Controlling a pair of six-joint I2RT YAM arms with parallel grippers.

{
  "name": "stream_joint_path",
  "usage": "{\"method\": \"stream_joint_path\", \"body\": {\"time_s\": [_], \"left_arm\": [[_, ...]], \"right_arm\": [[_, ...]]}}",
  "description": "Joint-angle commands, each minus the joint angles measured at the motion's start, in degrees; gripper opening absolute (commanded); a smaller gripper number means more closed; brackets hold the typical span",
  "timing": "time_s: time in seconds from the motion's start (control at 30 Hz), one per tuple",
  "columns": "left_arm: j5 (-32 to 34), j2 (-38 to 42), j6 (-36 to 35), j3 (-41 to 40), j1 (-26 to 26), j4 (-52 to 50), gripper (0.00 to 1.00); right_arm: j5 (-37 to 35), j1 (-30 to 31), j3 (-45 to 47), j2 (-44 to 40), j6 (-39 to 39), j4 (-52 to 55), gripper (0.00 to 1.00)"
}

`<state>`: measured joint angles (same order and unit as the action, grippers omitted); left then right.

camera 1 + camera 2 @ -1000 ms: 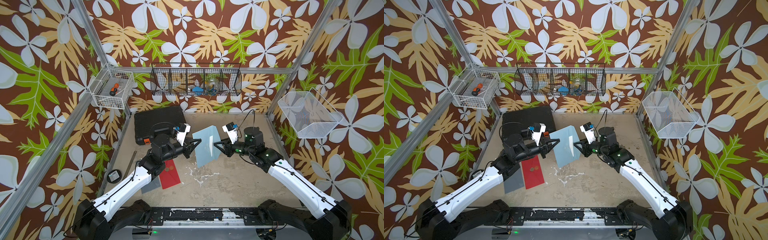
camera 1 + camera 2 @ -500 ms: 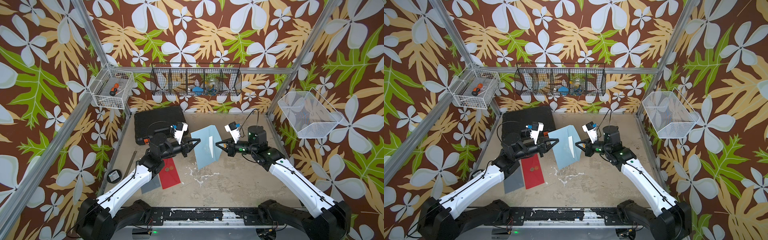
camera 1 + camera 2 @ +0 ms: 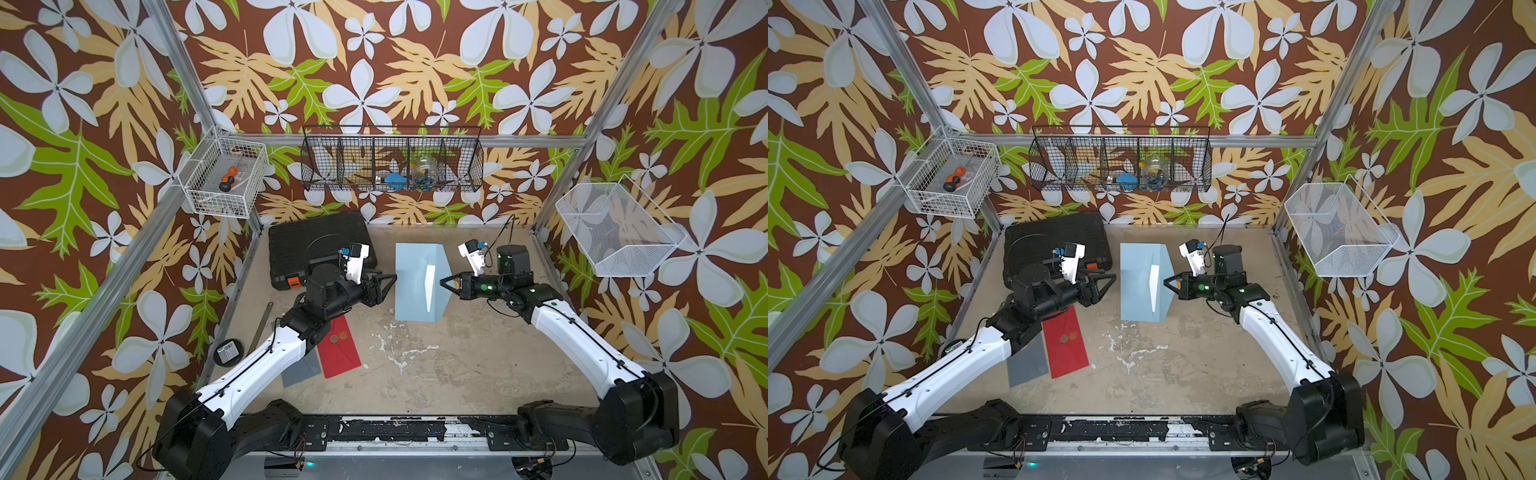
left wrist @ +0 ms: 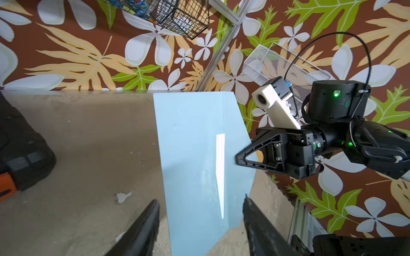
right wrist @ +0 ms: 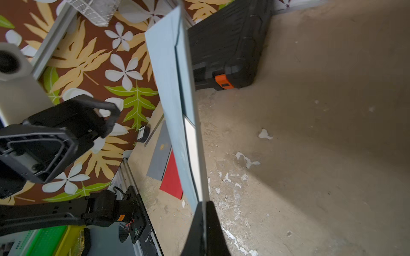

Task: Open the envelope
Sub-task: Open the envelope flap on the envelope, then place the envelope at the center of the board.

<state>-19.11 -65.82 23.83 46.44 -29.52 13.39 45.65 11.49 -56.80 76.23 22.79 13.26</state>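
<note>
My right end effector (image 3: 444, 281) is pinched together on the pointed flap of the light blue envelope (image 3: 413, 282), holding it up off the bench (image 3: 436, 365) between my two arms. A strip of white paper (image 3: 430, 286) shows inside the flap's fold. My left end effector (image 3: 390, 280) stands with its fingers (image 4: 144, 226) apart, just beside the envelope's opposite edge and gripping nothing. Below my left arm a red envelope (image 3: 340, 347) lies flat on the bench, overlapping a grey envelope (image 3: 301, 368). A black tool case (image 3: 320, 241) sits at the back of the bench.
</note>
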Motion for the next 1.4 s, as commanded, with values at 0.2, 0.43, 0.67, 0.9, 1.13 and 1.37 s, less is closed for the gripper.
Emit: {"method": "stream_joint_path", "body": {"time_s": [0.2, 0.43, 0.67, 0.9, 1.13, 1.37], "left_arm": [[3.32, 1.11, 1.68, -1.57, 0.07, 1.11, 0.62], [2.6, 2.0, 2.18, -2.67, 0.07, 1.95, 0.62], [1.22, 2.32, 2.53, -3.88, 0.07, 3.35, 0.61], [0.67, 2.89, 2.71, -4.42, 0.07, 3.93, 0.6], [0.41, 2.97, 2.8, -4.59, 0.07, 4.33, 0.6], [1.28, 3.19, 2.66, -4.31, 0.07, 3.67, 0.59]], "right_arm": [[4.13, -4.81, -0.3, 10.02, 2.41, -1.54, 0.0], [10.47, -4.89, -1.61, 17.84, 3.35, -6.44, 0.01], [2.3, -5.11, -9.38, 29.27, -3.95, 2.63, 0.06], [-1.41, -6.3, -14.63, 36.63, -6.61, 4.7, 0.17], [-8.5, -6.39, -16.77, 38.47, -8.2, 6.41, 0.29], [-10.68, -6.39, -15.89, 35.61, -7.36, 5.95, 0.37]]}}
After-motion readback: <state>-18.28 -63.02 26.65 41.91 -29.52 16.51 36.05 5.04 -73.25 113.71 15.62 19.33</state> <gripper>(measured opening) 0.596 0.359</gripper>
